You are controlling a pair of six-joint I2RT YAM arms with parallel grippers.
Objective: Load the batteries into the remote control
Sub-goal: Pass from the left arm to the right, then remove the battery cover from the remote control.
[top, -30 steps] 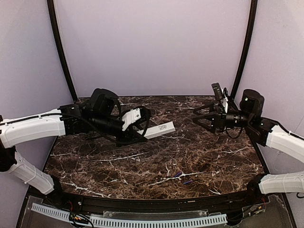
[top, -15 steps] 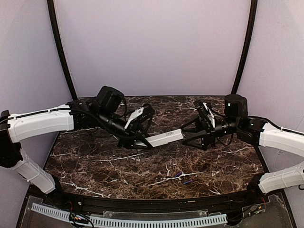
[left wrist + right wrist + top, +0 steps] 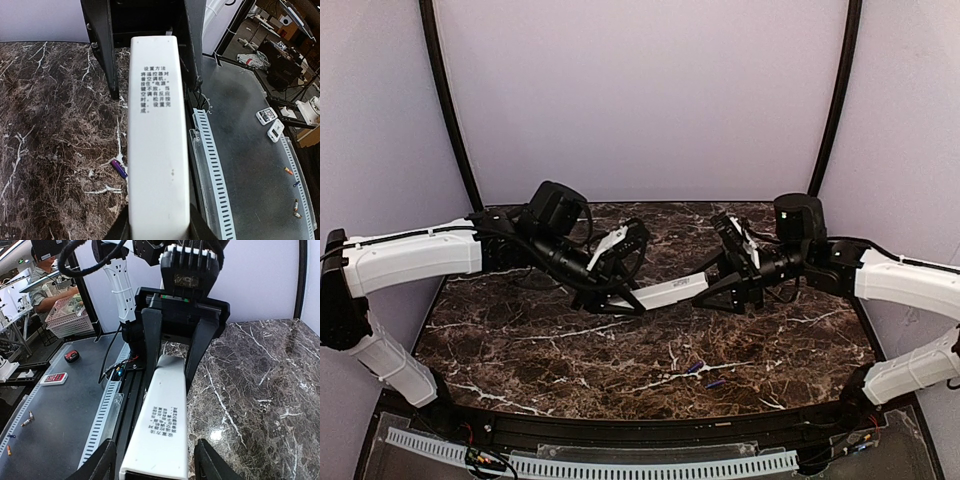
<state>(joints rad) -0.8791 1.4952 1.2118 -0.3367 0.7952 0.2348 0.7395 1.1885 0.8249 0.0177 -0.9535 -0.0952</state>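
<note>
- Your left arm (image 3: pixel 415 255) comes in from the left edge of the top view. Its white link is almost level, and the wrist points right, toward the middle of the frame.
- The left gripper (image 3: pixel 625 297) is closed on the left end of the remote (image 3: pixel 670 291). In the left wrist view, both fingers press on the sides of the white bar at the bottom edge of the frame.
- The remote is in the middle of the top view, held above the table (image 3: pixel 520 340). Its right end is a little higher in the picture than its left end. The face with the printed label (image 3: pixel 154 90) is turned to both wrist cameras.
- Your right arm (image 3: pixel 905 280) enters from the right edge of the top view and reaches left, facing the left arm.
- The right gripper (image 3: pixel 712 292) stands around the right end of the remote. Its jaws are apart. In the right wrist view a narrow gap shows between each finger and the bar, so it has no grip.
- The two batteries (image 3: pixel 695 367) lie on the table in the lower centre-right of the top view. They are near each other and well apart from the remote. In the left wrist view you see one of them just left of the bar.
</note>
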